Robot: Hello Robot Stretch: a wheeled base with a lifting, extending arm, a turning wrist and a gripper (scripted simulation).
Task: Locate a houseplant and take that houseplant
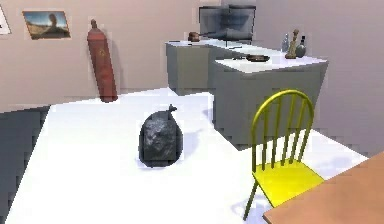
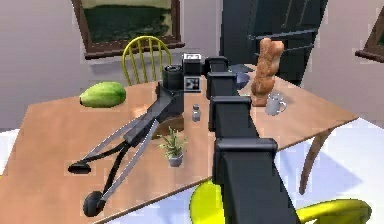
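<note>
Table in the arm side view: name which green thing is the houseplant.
The houseplant: spiky leaves in a small grey pot, at the picture's middle. The other is a smooth, rounded melon without a pot.

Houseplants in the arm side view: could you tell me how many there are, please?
1. The small potted houseplant stands on the wooden table, beside the dark arm, which may hide more.

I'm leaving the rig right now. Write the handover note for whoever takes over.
Gripper: out across the wooden table; it holds nothing.
Houseplant: small potted one, standing on that table close by the gripper.
Done: the houseplant is located and the arm is out at it.
Left: take the houseplant and lift it clear of the table.
</note>
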